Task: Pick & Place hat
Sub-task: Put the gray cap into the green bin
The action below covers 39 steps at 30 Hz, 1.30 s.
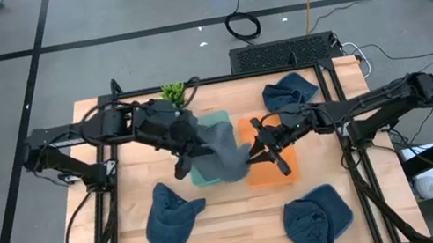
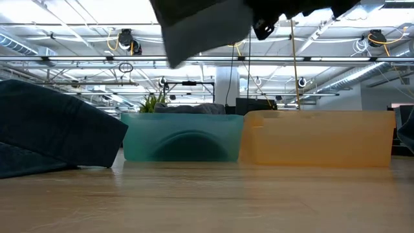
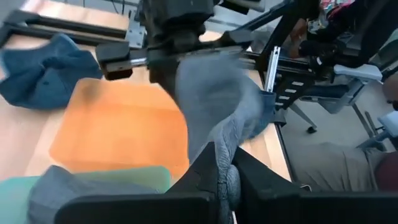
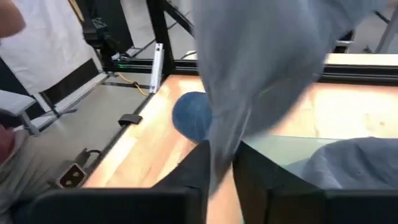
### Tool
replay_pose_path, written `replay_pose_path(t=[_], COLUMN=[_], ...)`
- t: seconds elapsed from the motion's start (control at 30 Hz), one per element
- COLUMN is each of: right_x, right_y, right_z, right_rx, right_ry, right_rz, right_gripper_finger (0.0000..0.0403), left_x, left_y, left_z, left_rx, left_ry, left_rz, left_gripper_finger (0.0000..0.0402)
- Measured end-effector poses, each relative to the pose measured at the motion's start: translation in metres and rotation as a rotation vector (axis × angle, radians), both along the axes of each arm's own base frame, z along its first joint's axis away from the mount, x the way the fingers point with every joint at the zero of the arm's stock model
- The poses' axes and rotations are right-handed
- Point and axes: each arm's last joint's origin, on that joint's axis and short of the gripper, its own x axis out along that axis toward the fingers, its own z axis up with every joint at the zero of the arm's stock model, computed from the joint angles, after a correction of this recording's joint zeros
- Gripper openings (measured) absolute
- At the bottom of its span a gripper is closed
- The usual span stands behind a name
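Handover in mid-air. Grey hat (image 1: 226,151) hangs above the seam between the teal bin (image 1: 218,119) and orange bin (image 1: 250,126), clear of the surface (image 1: 234,221). Left claw (image 3: 224,180) clamped on a fold of the hat. Right claw (image 4: 221,163) also has the cloth between its fingers; whether that grip is firm I cannot tell. Judgement: next, one claw lets go and the other lowers the hat into a bin
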Motion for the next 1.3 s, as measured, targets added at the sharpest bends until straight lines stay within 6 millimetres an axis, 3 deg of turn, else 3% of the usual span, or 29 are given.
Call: replay_pose_path(t=[0.13, 0.27, 0.5, 0.77, 0.9, 1.0, 1.3], right_x=[-0.005, -0.015, -0.036, -0.059, -0.067, -0.070, -0.076], right_y=[-0.006, -0.018, -0.037, -0.054, -0.062, -0.068, -0.081], right_z=[0.001, 0.008, 0.038, 0.065, 0.070, 0.072, 0.083], right_rx=[-0.046, -0.154, -0.244, -0.234, -0.142, -0.111, -0.049], right_ry=[0.016, 0.012, -0.136, -0.301, -0.334, -0.348, -0.456], right_rz=[-0.053, -0.227, -0.563, -0.552, -0.455, -0.417, -0.321], right_gripper_finger=[0.0095, 0.0128, 0.0145, 0.0142, 0.0142, 0.0142, 0.0141], left_x=[-0.013, -0.033, -0.063, -0.091, -0.102, -0.097, -0.059], left_y=[0.005, 0.011, 0.021, 0.028, 0.029, 0.030, 0.034], left_z=[0.013, 0.039, 0.084, 0.115, 0.119, 0.114, 0.090], left_rx=[0.019, 0.043, 0.089, 0.121, 0.170, 0.183, 0.170], left_ry=[-0.037, -0.096, -0.158, -0.206, -0.171, -0.134, 0.020], left_rz=[0.018, 0.061, 0.114, 0.157, 0.173, 0.170, 0.139], left_gripper_finger=[0.0015, 0.0015, 0.0015, 0.0015, 0.0015, 0.0015, 0.0015])
